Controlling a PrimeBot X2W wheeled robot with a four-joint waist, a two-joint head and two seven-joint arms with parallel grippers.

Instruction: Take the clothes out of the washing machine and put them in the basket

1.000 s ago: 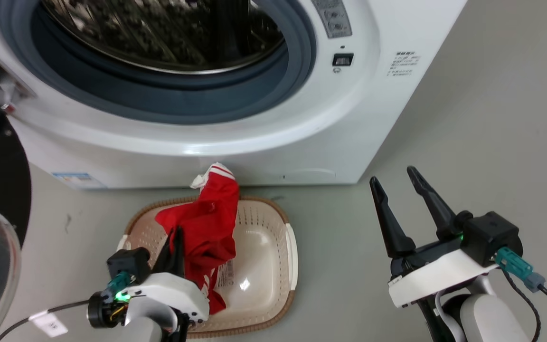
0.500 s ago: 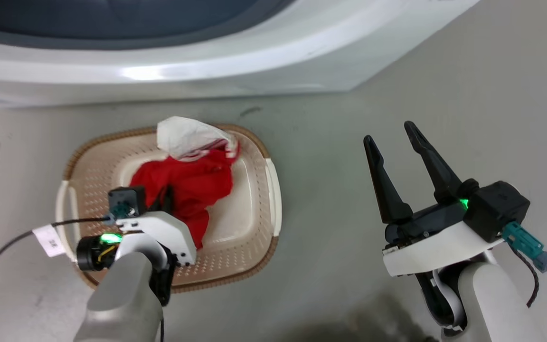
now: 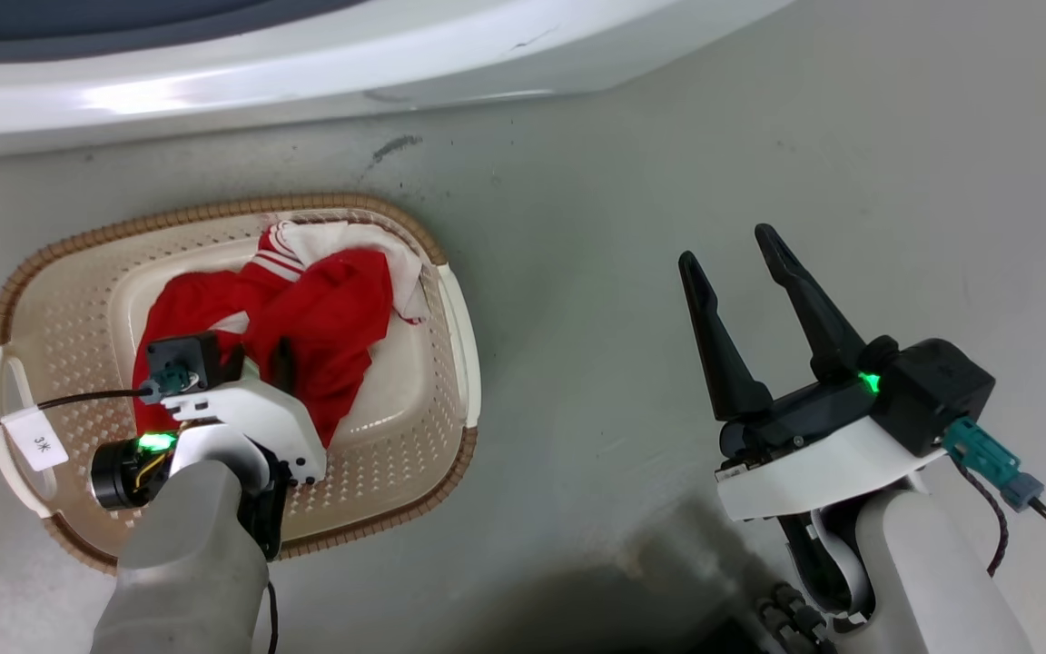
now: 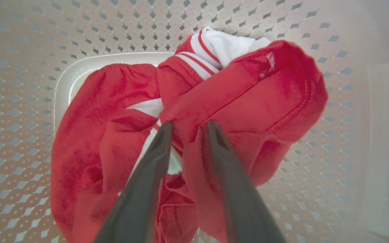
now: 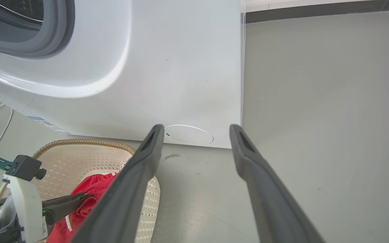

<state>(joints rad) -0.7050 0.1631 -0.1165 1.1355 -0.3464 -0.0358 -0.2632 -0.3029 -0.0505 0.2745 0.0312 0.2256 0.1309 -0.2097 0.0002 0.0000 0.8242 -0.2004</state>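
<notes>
Release stage: left gripper (image 4: pixel 186 125), jaws partly open and still opening on a fold of the clothes (image 3: pixel 332 309), has lowered the red bundle into the basket (image 3: pixel 214 211), just in front of the washing machine (image 3: pixel 305 64). Advisable next, in my judgement: open fully, then lift straight up so no fabric snags. The right gripper (image 3: pixel 725 245) is spread wide and empty. A second ago the garment hung tall above the rim, and the camera has since tilted down.
</notes>
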